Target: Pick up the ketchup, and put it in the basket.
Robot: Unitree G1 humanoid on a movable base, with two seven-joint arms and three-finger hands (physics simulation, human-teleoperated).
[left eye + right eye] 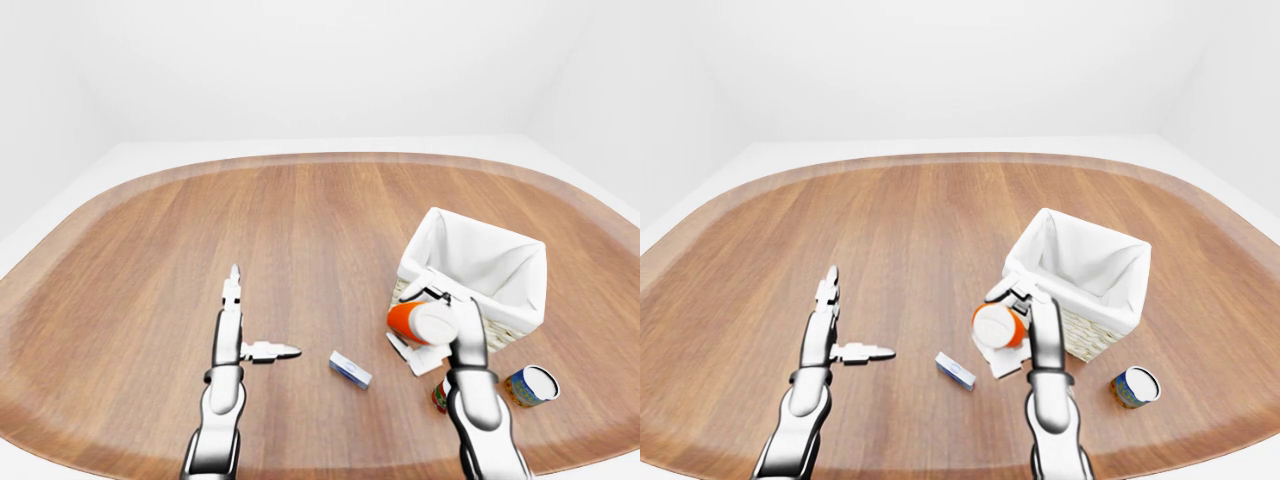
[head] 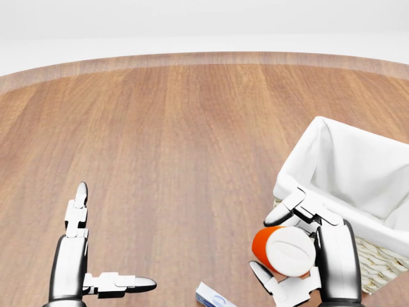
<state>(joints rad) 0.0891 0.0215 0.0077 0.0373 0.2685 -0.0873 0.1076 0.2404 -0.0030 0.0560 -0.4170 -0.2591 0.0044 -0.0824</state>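
**Ketchup held beside the basket**

The ketchup (image 2: 285, 251) is seen at the lower right of the head view, its long axis tipped so that the white flat end faces the camera and the orange body points away to the left. It is clamped by the right hand (image 2: 319, 246): 2 fingers (image 2: 285, 212) are curled over its top, 1 is hooked beneath. The basket (image 2: 348, 192), white-lined, is just right of it. The left hand (image 2: 80, 256) is held with fingers spread apart, lower left. A small box (image 1: 350, 370) and a can (image 1: 528, 385) are seen on the table (image 1: 300, 230).
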